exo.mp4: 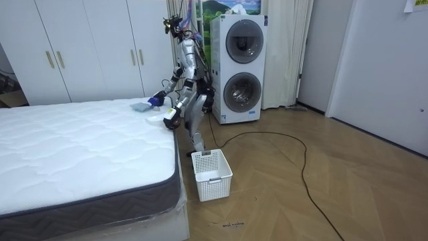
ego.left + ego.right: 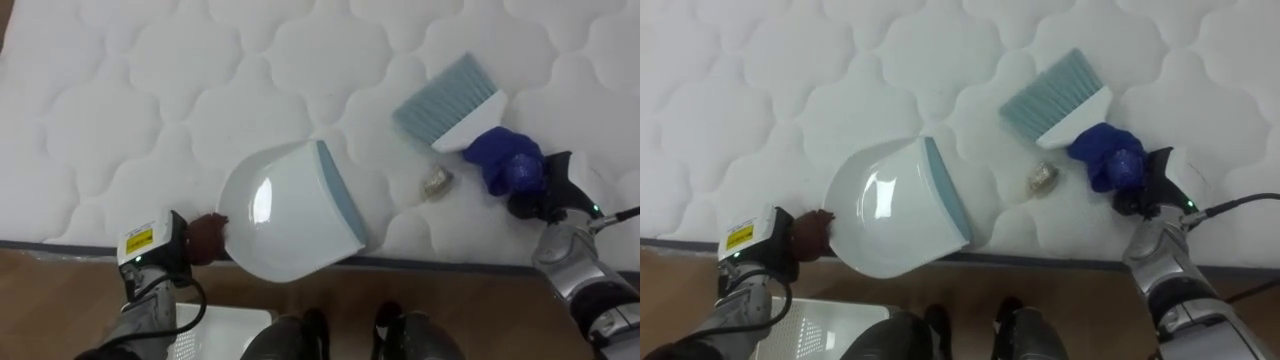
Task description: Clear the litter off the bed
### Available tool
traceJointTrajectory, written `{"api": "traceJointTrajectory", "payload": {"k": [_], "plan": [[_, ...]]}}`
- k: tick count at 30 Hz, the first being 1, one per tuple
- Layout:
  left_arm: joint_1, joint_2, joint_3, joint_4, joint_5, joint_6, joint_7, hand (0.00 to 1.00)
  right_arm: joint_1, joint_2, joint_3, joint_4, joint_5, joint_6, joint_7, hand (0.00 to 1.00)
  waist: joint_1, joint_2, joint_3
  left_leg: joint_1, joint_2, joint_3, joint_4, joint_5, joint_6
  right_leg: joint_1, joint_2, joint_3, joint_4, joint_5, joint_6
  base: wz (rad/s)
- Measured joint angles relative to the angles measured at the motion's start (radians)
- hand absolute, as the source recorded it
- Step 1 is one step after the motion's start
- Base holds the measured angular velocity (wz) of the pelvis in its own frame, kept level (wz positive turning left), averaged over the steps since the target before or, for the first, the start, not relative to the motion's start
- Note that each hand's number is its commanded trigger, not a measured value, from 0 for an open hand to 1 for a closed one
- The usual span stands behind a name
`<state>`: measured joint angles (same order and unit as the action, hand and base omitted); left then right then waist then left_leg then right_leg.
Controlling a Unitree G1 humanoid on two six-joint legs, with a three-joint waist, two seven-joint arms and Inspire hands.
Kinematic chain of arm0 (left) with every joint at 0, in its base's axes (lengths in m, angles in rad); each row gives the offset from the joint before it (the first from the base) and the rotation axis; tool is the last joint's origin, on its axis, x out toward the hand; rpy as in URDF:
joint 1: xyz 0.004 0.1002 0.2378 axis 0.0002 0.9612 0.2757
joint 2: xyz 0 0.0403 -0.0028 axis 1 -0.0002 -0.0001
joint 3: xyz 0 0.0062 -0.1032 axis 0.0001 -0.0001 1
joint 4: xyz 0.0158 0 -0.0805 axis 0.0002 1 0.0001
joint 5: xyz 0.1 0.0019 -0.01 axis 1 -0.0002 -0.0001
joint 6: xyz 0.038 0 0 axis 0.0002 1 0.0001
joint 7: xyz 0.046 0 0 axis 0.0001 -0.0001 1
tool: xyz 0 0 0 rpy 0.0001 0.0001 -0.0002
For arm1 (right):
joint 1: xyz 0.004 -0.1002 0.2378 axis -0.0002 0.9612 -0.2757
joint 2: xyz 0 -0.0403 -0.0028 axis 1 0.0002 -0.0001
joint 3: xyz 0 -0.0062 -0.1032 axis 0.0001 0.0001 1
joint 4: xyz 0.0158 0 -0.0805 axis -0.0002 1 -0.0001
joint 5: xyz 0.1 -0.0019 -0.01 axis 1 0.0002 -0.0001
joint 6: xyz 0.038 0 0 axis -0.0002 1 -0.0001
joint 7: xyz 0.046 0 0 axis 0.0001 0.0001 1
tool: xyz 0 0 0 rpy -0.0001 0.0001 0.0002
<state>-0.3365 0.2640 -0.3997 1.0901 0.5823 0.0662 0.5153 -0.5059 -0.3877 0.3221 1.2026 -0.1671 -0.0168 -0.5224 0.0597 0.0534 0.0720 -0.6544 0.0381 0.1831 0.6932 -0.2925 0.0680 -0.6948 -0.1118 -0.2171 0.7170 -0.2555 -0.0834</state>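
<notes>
Mattress (image 2: 150, 90): far side and robot's left open, free passage. Near edge blocked by dustpan (image 2: 290, 210), gripped at bed edge by left hand (image 2: 205, 238). Brush (image 2: 450, 100), gripped by right hand (image 2: 505, 160), closes off the right. Gap btw dustpan lip and brush narrow; small crumpled scrap (image 2: 435, 181) sits in it. Floor: basket (image 1: 212, 174) just beside bed, washer stack (image 1: 241, 67) close behind robot.

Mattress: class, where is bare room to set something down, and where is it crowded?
Free: the mattress beyond the dustpan and left of the brush. Crowded: the near edge, where a scrap lies between dustpan and brush.
</notes>
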Motion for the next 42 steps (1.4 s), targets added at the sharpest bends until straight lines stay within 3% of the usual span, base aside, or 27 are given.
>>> {"api": "traceJointTrajectory", "payload": {"k": [13, 18, 27, 30, 36, 42], "plan": [[-0.008, 0.001, -0.006, -0.01, 0.044, 0.004, 0.048, 1.0, 0.014, 0.004, -0.002, -0.002, 0.01, -0.005, -0.038, 1.0, -0.013, -0.01, -0.0009, -0.004, 0.002, 0.006, 0.013, -0.002, 0.003, -0.001, -0.006, -0.001, 0.019, -0.007, 0.002, 0.02], [-0.01, 0.014, -0.008, -0.01, 0.088, 0.022, 0.091, 1.0, 0.021, 0.007, -0.016, 0.0, 0.026, -0.003, -0.041, 1.0, -0.03, -0.033, 0.0001, -0.004, -0.001, 0.008, 0.019, -0.004, 0.007, -0.004, -0.012, 0.001, 0.029, -0.01, 0.003, 0.0], [-0.012, 0.052, -0.028, -0.01, 0.1, 0.053, 0.118, 1.0, 0.03, -0.011, -0.033, 0.058, -0.057, 0.07, -0.041, 1.0, -0.053, -0.082, -0.0012, -0.005, 0.004, 0.033, 0.035, -0.013, 0.016, -0.018, -0.012, 0.02, 0.048, -0.009, 0.006, -0.06], [-0.022, 0.081, -0.037, -0.013, 0.13, 0.059, 0.127, 1.0, 0.033, -0.038, -0.032, 0.098, -0.097, 0.1, -0.04, 1.0, -0.063, -0.101, -0.0015, -0.005, 0.006, 0.034, 0.035, -0.014, 0.016, -0.02, -0.012, 0.021, 0.048, -0.007, 0.005, -0.02], [-0.036, 0.111, -0.045, -0.032, 0.167, 0.087, 0.137, 1.0, 0.033, -0.15, -0.032, 0.126, -0.188, 0.14, -0.043, 1.0, -0.07, -0.131, 0.0005, -0.008, 0.012, 0.039, 0.033, -0.015, 0.016, -0.024, -0.006, 0.022, 0.043, 0.001, 0.002, -0.01], [-0.047, 0.142, -0.043, -0.033, 0.198, 0.098, 0.146, 1.0, 0.025, -0.213, -0.033, 0.132, -0.264, 0.151, -0.05, 1.0, -0.066, -0.151, -0.0006, -0.007, 0.044, 0.042, 0.033, -0.016, 0.011, -0.008, 0.031, 0.021, -0.007, 0.031, -0.006, -0.12]]}}
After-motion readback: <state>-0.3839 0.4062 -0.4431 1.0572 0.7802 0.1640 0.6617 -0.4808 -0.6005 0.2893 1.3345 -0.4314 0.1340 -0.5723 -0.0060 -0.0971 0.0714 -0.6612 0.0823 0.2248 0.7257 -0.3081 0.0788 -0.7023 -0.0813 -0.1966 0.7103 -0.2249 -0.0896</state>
